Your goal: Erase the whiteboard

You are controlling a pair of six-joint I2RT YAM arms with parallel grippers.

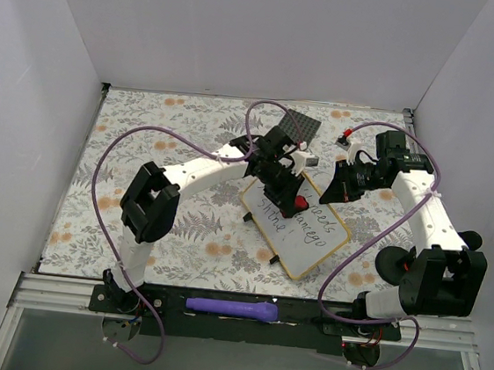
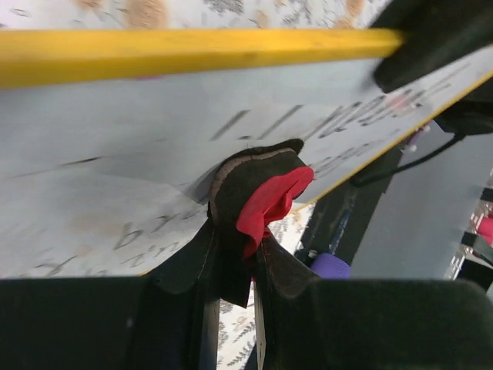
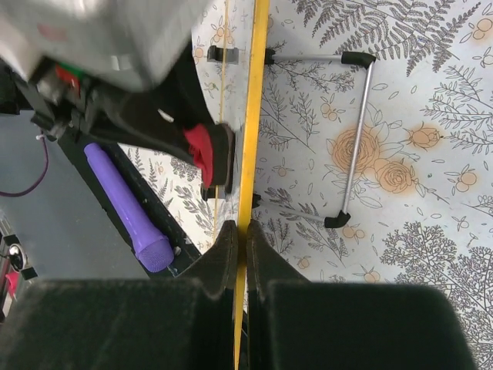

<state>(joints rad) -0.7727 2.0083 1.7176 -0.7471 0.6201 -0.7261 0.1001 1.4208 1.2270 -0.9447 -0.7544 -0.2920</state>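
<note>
Bracing the whiteboard (image 1: 300, 230) in the middle of the table (image 1: 136, 226), tilted on its wire stand (image 3: 354, 139). Clenching the right fingers (image 3: 223, 254) on its thin yellow-tan rim, surely to stop it skidding. Gripping a soft black eraser (image 2: 258, 200) with a red fold in the left fingers (image 2: 189, 266), pressed against the smooth white face. Hard against soft there: rigid board, squashy pad. Plenty of black handwriting (image 2: 231, 123) left to wipe.

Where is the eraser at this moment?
In the top view the eraser sits mid-table, pinched in the left gripper and pressed on the written face of the whiteboard. The right gripper clamps the board's frame nearby.
</note>
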